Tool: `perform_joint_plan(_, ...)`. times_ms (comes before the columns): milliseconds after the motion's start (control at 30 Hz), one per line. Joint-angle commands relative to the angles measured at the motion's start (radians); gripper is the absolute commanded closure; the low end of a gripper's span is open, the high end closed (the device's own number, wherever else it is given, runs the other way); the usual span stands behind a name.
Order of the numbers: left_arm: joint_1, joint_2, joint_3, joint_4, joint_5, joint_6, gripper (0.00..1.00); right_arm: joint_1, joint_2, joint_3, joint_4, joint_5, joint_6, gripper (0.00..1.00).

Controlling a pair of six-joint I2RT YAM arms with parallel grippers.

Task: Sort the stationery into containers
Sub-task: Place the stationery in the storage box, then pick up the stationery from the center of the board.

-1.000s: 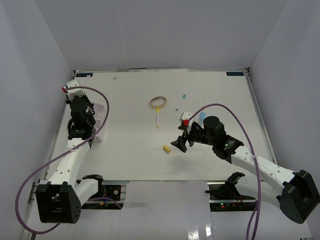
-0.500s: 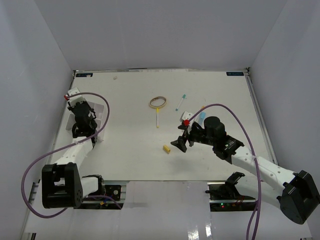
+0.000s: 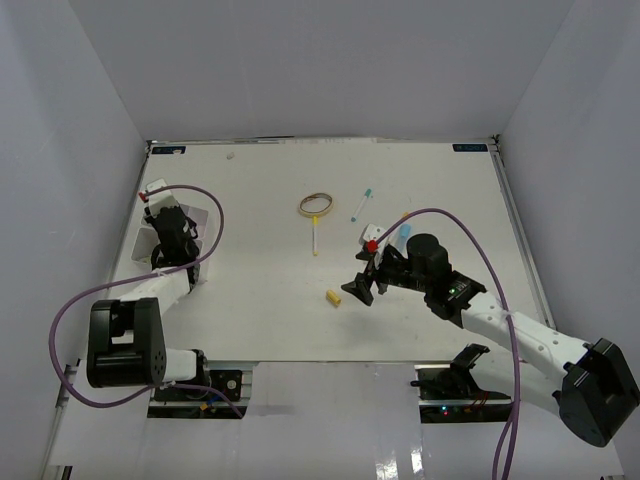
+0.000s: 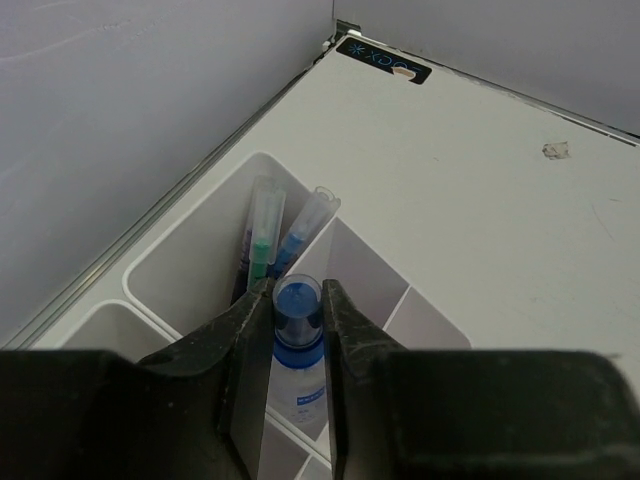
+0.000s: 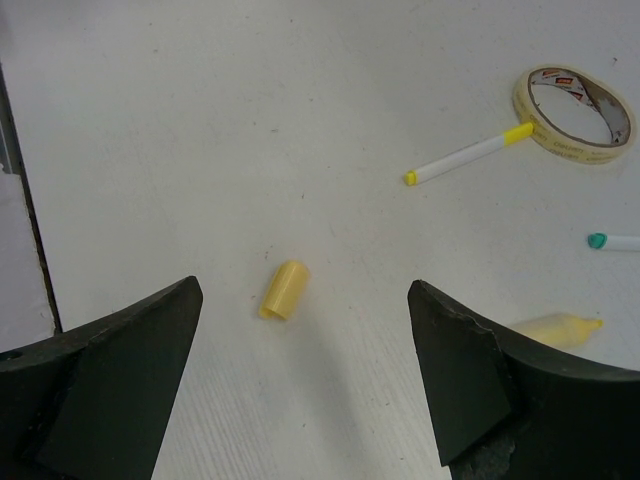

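— What does the overhead camera give that the wrist cameras do not?

— The whole table (image 3: 260,190), white, flat and matte, and how the arms stand. The left arm (image 3: 165,285) is folded toward the far-left edge and the right arm (image 3: 500,325) reaches toward the middle. What sits under the left wrist is mostly hidden there.

— And the left wrist camera?

— It shows the tray (image 4: 180,250): white translucent plastic with thin walls and rounded corners, one long compartment and smaller square ones. The left gripper (image 4: 297,298) hangs above it. Its black fingers are drawn narrow onto the small clear bottle (image 4: 297,365), pressing the round blue cap from both sides. The bottle stands upright over the dividers. Whether it touches the tray floor cannot be told.

— Is anything in the compartments?

— A green-tipped pen (image 4: 263,225) and a blue-tipped pen (image 4: 305,225) lean side by side in the long compartment, clear caps up.

— And the right side?

— The right gripper (image 5: 303,286) is spread wide over the table and holds nothing. Only its camera shows the loose stationery sharply. The tape ring (image 5: 575,152) is a tan hoop lying flat. The yellow-capped pen (image 5: 468,155) is a slim white barrel whose cap touches the ring. The teal-capped pen (image 5: 610,241) is cut off by the frame edge. The yellow eraser piece (image 5: 284,290) is a stubby cylinder lying between the two fingers. A blurred yellow shape (image 5: 555,326) beside one finger is too soft to name.
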Motion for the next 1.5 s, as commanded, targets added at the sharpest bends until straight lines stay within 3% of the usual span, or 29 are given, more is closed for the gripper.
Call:
perform_joint_plan(0,0.003,-0.01,0.005,0.033,0.015,-0.023,0.63,-0.003,0.006,0.002,0.041,0.012,0.005,0.1)
perform_joint_plan(67,0.005,-0.009,0.009,0.016,0.016,-0.028,0.56,-0.003,0.012,0.005,0.041,0.019,0.009,0.1)
perform_joint_plan(267,0.002,-0.032,0.028,-0.044,0.015,-0.054,0.49,-0.003,0.023,0.029,0.032,0.042,0.032,0.1)
perform_joint_plan(400,0.002,-0.09,0.076,-0.146,0.024,-0.083,0.32,-0.001,0.061,0.108,-0.014,0.119,0.069,0.08)
perform_joint_plan(467,0.0,-0.14,0.128,-0.235,0.061,-0.106,0.18,-0.003,0.111,0.155,-0.055,0.202,0.102,0.07)
perform_joint_plan(567,-0.003,-0.199,0.217,-0.368,0.14,-0.12,0.02,-0.003,0.225,0.326,-0.146,0.353,0.162,0.05)
perform_joint_plan(600,-0.006,-0.21,0.244,-0.408,0.159,-0.126,0.02,-0.003,0.26,0.368,-0.175,0.436,0.175,0.05)
perform_joint_plan(767,-0.017,-0.285,0.327,-0.606,0.358,-0.152,0.02,-0.015,0.539,0.633,-0.359,0.555,0.238,0.0)
perform_joint_plan(900,-0.087,-0.34,0.308,-0.67,0.469,-0.146,0.02,-0.052,0.757,0.879,-0.474,0.593,0.281,0.09)
perform_joint_plan(1133,-0.176,-0.346,0.304,-0.674,0.483,-0.118,0.02,-0.116,1.146,1.354,-0.624,0.595,0.325,0.22)
perform_joint_plan(1300,-0.19,-0.337,0.31,-0.677,0.504,-0.126,0.02,-0.153,1.285,1.496,-0.641,0.569,0.342,0.32)
perform_joint_plan(1467,-0.196,-0.328,0.321,-0.686,0.507,-0.132,0.02,-0.158,1.36,1.531,-0.608,0.53,0.321,0.32)
